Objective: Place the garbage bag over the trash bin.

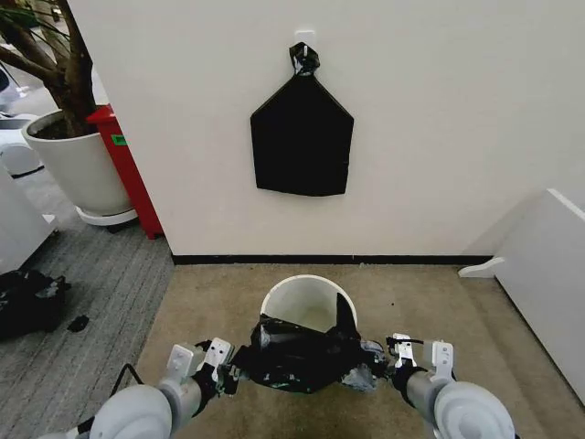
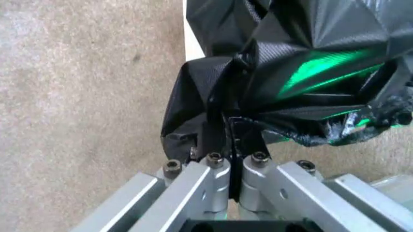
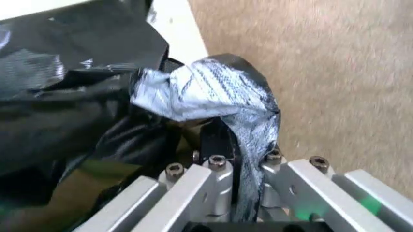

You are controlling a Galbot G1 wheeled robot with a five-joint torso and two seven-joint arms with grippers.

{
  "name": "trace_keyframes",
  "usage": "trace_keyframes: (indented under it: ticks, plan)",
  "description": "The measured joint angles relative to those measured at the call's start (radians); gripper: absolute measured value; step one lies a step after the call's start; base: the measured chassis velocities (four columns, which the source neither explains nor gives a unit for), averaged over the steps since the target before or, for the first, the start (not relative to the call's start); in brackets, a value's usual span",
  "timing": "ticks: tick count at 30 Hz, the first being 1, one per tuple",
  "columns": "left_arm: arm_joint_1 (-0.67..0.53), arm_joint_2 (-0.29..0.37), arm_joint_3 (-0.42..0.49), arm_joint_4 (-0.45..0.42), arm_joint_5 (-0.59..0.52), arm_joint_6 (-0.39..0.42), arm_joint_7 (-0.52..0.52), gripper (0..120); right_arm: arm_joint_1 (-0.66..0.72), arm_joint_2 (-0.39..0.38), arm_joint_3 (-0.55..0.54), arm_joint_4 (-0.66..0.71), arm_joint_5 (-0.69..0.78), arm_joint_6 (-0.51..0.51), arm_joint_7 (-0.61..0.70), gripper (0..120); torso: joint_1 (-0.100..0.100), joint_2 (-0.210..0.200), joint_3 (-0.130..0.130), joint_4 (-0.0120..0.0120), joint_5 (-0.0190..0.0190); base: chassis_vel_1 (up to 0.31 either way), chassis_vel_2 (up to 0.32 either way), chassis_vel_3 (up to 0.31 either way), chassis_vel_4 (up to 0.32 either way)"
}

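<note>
The garbage bag (image 1: 306, 355) is held bunched between the two grippers over the near side of the trash bin (image 1: 306, 297), which stands on the carpeted floor (image 1: 411, 302) before the wall. The left gripper (image 1: 228, 373) is clamped on the bag's left edge; in the left wrist view its fingers (image 2: 216, 145) are pressed together with black film pinched between them. The right gripper (image 1: 377, 355) is likewise closed on the right edge, with film wrapped around the fingers (image 3: 216, 142) in the right wrist view. The far part of the rim is left uncovered, and the bag's mouth does not appear to be spread. The step in hand is judged to be the opening of the mouth across the rim. It would be done well if the two edges were drawn apart evenly and kept taut, so that the light bin is not tipped or dragged.
</note>
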Motion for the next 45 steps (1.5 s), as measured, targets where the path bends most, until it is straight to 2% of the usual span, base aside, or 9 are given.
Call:
trace_keyframes:
  ticks: [4, 9, 16, 25, 32, 45]
  plan:
    - [0.001, -0.007, 0.015, 0.011, 0.017, -0.012, 0.006, 0, -0.006, 0.002, -0.006, -0.020, -0.050, 0.022, -0.034, 0, 0.000, 0.000, 0.000, -0.0001, -0.0001, 0.000, 0.000, 0.000, 0.000]
    - [-0.006, -0.032, 0.028, 0.038, 0.048, -0.039, 0.029, 0, -0.013, 0.021, -0.017, -0.071, -0.172, 0.115, -0.125, 0, 0.000, 0.000, 0.000, -0.0002, 0.0000, 0.000, 0.000, 0.000, 0.000]
    - [-0.023, -0.031, -0.030, 0.013, 0.056, -0.053, 0.076, 0, 0.074, 0.023, -0.025, -0.076, -0.112, 0.098, -0.099, 0, 0.000, 0.000, 0.000, 0.0000, 0.0000, 0.000, 0.000, 0.000, 0.000]
    - [-0.125, -0.073, -0.010, 0.108, 0.001, -0.057, 0.084, 0, 0.116, 0.041, -0.043, -0.162, -0.123, 0.094, -0.130, 0, 0.000, 0.000, 0.000, -0.0001, 0.0000, 0.000, 0.000, 0.000, 0.000]
    - [-0.157, -0.112, 0.029, 0.148, -0.006, -0.065, 0.088, 0, 0.137, 0.055, -0.047, -0.203, -0.141, 0.113, -0.155, 0, 0.000, 0.000, 0.000, -0.0001, 0.0000, 0.000, 0.000, 0.000, 0.000]
    - [-0.191, -0.158, 0.024, 0.226, -0.021, -0.087, 0.076, 0, 0.144, 0.079, -0.049, -0.241, -0.156, 0.142, -0.201, 0, 0.000, 0.000, 0.000, -0.0001, 0.0000, 0.000, 0.000, 0.000, 0.000]
